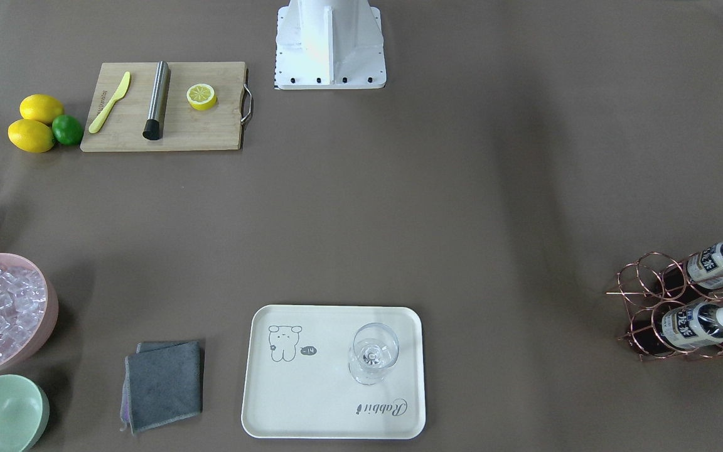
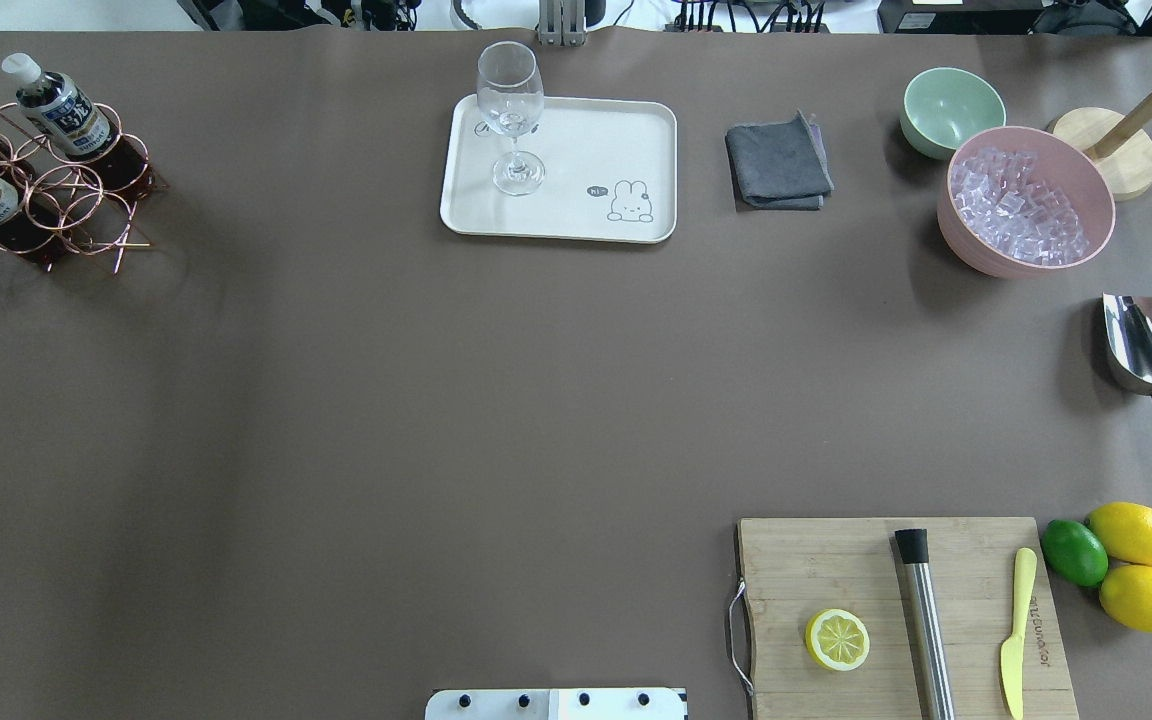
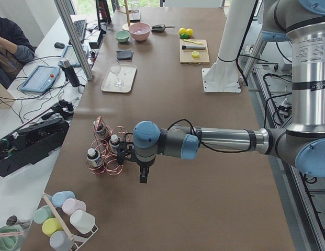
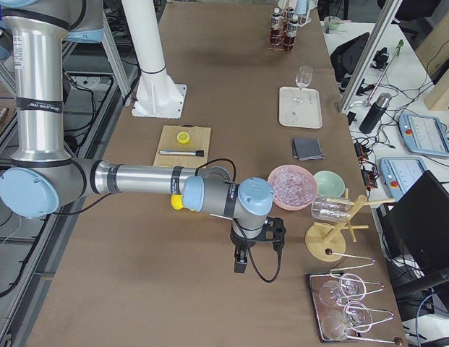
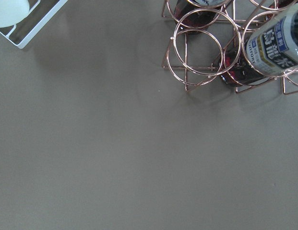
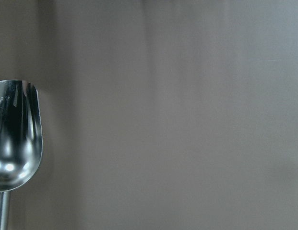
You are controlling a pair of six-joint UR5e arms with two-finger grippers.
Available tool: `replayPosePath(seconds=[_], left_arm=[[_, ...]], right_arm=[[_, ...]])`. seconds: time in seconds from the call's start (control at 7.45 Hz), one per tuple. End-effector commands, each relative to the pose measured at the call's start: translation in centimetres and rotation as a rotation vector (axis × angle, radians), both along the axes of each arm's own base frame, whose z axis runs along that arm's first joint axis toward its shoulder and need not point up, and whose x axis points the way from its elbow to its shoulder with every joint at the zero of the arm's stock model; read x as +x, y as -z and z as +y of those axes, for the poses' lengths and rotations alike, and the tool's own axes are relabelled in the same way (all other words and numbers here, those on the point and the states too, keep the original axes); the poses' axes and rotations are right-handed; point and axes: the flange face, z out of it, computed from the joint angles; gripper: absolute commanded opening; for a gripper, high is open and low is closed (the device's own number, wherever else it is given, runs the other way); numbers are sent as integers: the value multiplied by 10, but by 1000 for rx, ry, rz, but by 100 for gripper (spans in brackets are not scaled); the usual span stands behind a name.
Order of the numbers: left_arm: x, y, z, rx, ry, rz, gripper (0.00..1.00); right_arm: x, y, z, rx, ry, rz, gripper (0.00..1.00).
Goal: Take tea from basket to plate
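We see three tea bottles (image 2: 57, 100) standing in the ring cells of the basket (image 2: 81, 205). This rose-gold wire carrier sits at the far corner of the counter (image 2: 336, 400) on the robot's left. The plate (image 2: 586, 140) lies well apart from it, at the middle of the counter's far edge. It carries a wine glass (image 2: 513, 125) on the half nearer the basket, and the rabbit drawing is on the other half.

In the left side view, the left gripper (image 3: 124, 151) hangs just beside the basket on the robot's side. We cannot tell how far its jaws are parted, but they hold nothing. Its wrist camera looks down on the copper rings, one labelled bottle at the picture's right edge.

The right gripper (image 4: 272, 230) hovers over the counter near the pink bowl of ice (image 4: 291, 184), and again we cannot tell its opening. Its wrist camera catches the bowl of a steel scoop (image 6: 14, 134).
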Motion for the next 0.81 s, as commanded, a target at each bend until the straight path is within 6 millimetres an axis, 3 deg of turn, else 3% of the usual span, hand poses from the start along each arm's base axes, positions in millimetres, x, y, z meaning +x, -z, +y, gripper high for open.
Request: replayPosePath(seconds=[0.0, 0.4, 0.67], left_arm=[[0, 0, -2, 9, 2, -22, 98], [-2, 19, -10, 86, -19, -26, 98], [-2, 21, -13, 77, -21, -26, 98]], right_arm=[[0, 0, 0, 0, 0, 0, 100], [0, 0, 0, 0, 0, 0, 100], [0, 0, 0, 0, 0, 0, 100]])
